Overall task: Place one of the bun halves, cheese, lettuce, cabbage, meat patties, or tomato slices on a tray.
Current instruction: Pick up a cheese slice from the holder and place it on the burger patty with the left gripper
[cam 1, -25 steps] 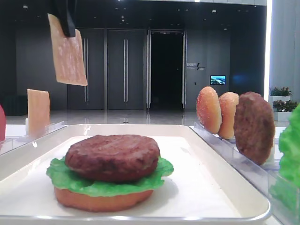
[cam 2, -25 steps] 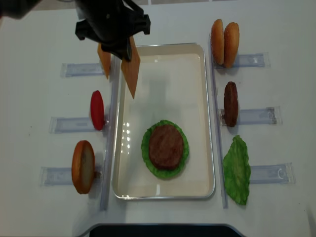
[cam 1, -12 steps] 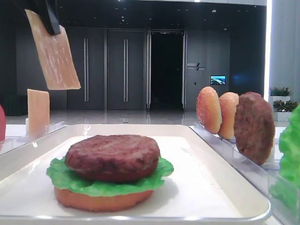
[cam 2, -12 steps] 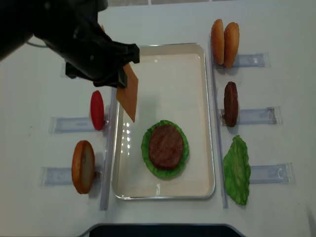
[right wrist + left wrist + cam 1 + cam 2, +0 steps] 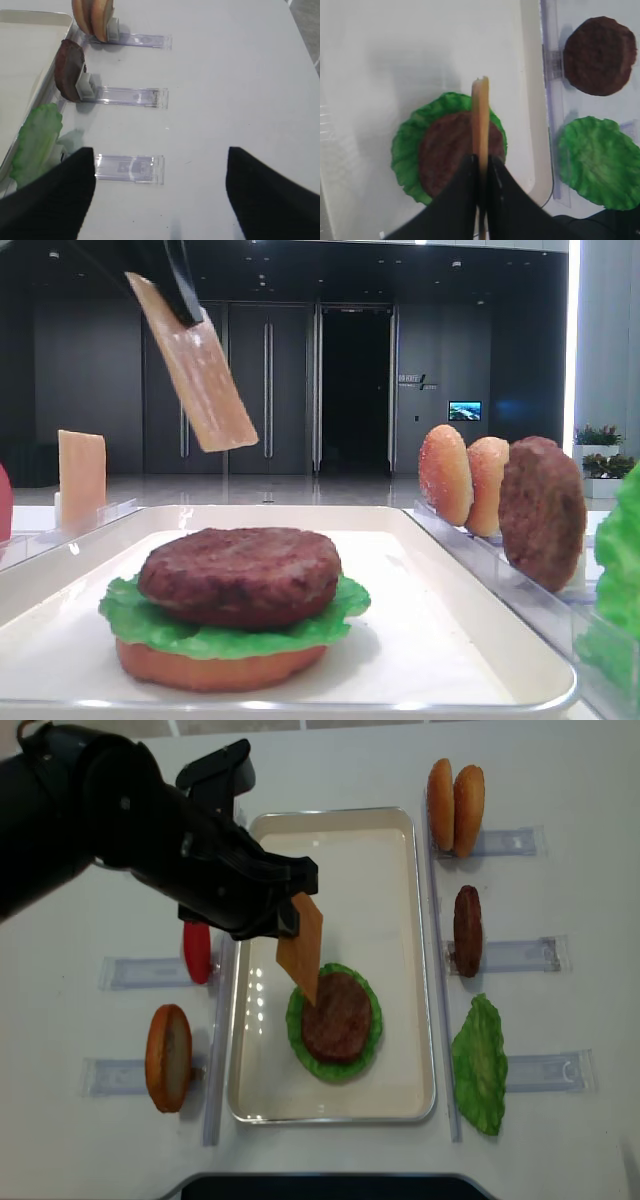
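No text, label, brand or number can be read in any view. A small pale wall sign (image 5: pixel 411 379) beside the dark doorway and a small glowing blue screen (image 5: pixel 464 410) near it are both too small to make out.

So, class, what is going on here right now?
A robot is building a toy burger on a white tray. The left gripper is shut on a cheese slice and holds it in the air, tilted, above the stack. The stack so far is a bun base, lettuce and a patty. The cheese is not yet on the patty. The right gripper is open over the table, away from the tray.
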